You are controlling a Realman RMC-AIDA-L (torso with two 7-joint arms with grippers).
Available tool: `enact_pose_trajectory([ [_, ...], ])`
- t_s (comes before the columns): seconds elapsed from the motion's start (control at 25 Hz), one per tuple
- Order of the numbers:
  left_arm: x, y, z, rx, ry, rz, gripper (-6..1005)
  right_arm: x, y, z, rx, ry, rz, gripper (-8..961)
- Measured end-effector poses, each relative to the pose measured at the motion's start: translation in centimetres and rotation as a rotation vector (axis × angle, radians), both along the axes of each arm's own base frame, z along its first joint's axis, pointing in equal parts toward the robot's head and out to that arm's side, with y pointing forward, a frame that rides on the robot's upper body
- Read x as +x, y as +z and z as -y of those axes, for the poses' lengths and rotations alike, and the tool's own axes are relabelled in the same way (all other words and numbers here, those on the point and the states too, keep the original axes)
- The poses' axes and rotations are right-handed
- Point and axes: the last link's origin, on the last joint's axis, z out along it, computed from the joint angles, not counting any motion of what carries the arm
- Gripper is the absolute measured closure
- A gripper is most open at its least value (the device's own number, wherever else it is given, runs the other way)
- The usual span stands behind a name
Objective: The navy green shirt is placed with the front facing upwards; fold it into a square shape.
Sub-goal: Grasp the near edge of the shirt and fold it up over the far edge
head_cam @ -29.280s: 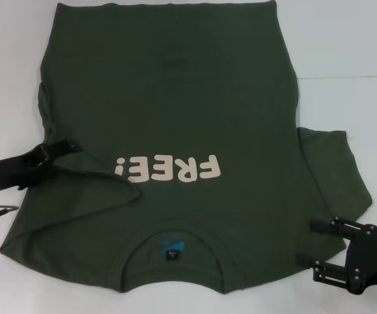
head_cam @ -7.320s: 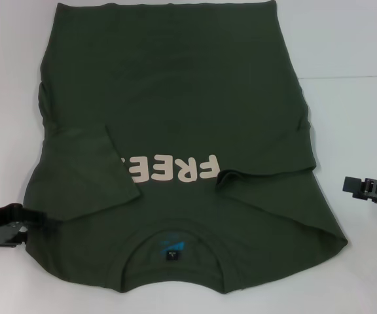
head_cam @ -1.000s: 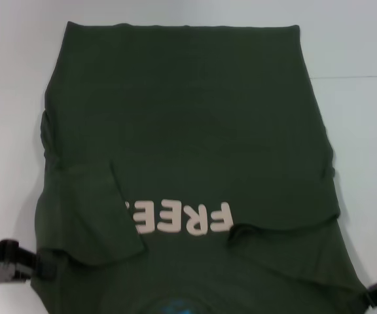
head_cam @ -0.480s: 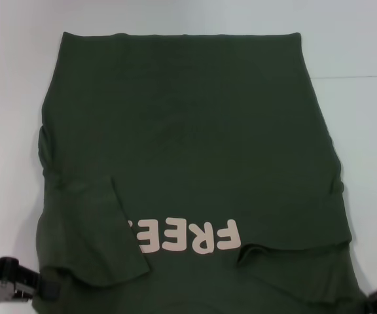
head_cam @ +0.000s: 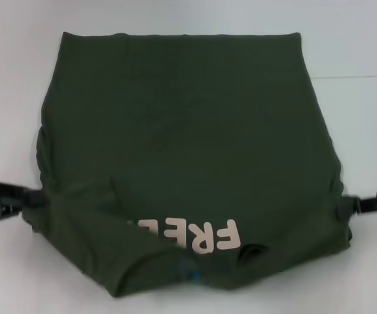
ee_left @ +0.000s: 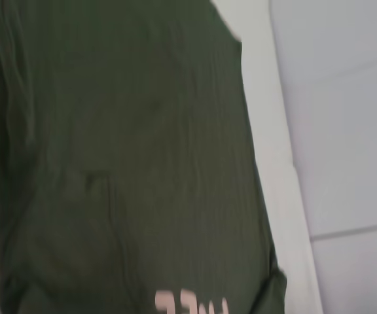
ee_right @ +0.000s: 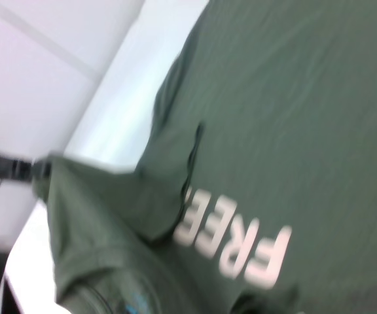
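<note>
— What did the scene show?

— One shirt (head_cam: 188, 131), olive with cream "FREE" lettering (head_cam: 195, 237), lay spread on the white bench (head_cam: 352, 52). Its collar end was raised off the bench and curled toward the hem, and a bit of blue label (head_cam: 194, 273) showed at the near fold.

— And the arms?

— Two were at work. The left gripper (head_cam: 26, 197) stood at the shirt's left edge, the right gripper (head_cam: 347, 208) at its right edge, each with fingers clenched on the cloth at a shoulder corner. From the right wrist view, the left gripper showed far off with the fabric tented up from it.

— How would the shirt handle?

— Light and limp, I judged. It sagged between the two holds and creased readily, so it needed taking at both corners at once and carrying level, or the fold would land crooked. A single hold in the middle would only bunch it.

— The count?

— One shirt, two grippers, one bench.
</note>
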Motion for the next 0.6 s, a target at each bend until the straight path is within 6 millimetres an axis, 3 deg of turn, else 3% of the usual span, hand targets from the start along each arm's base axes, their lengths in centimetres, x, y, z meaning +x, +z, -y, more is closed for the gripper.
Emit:
enact_pose_trajectory([
  [0.28,-0.6,-0.6,-1.7,0.147,0.044,0.027,955,0.5,-0.4,-2.3,0.172,-0.133,-0.029,901],
  [0.6,-0.7,-1.3,-2.8,0.29,0.068,0.089,955,1.3,-0.8,-3.2,0.318,-0.242,-0.111,901],
])
